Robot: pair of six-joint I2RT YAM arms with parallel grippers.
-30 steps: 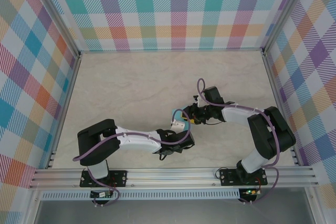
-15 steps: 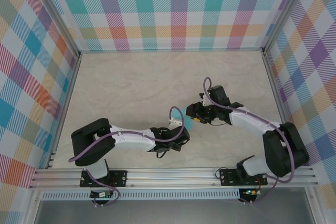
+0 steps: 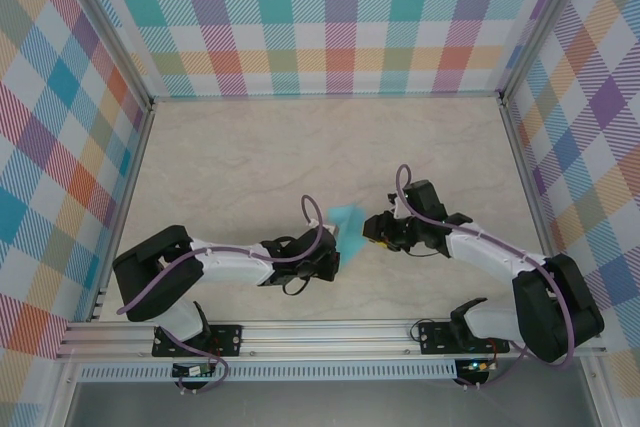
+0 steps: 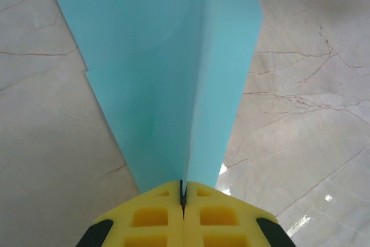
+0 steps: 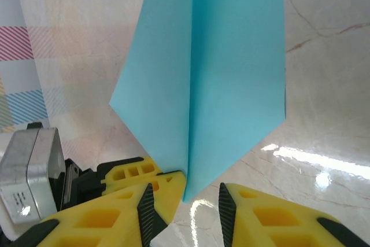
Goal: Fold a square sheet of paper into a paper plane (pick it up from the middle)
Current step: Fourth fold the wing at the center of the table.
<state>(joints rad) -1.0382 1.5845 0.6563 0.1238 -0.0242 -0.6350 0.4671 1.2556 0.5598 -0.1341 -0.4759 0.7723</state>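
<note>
Paper: we see one teal folded paper (image 4: 162, 56), a pointed shape with a centre crease, lying between the two claws over the beige marble-look table (image 3: 250, 157).
Left claw: the left gripper (image 4: 182, 192) has its yellow fingers pressed together on the paper's narrow end, and the wide end fans away from it.
Right claw: the right gripper (image 5: 185, 189) has its jaws apart, and the paper's tip hangs just above the gap without being pinched.
In the way: we find the left claw's yellow fingers just beside the right claw's gap, touching the paper's tip. The silver metal housing next to them is part of the left claw.
Around: plaid walls (image 3: 330, 17) stand on three sides, and an aluminium rail (image 3: 330, 332) runs along the near edge.
Count: one paper, two arms, two claws, and a purple cable (image 3: 310, 209) along each arm.
</note>
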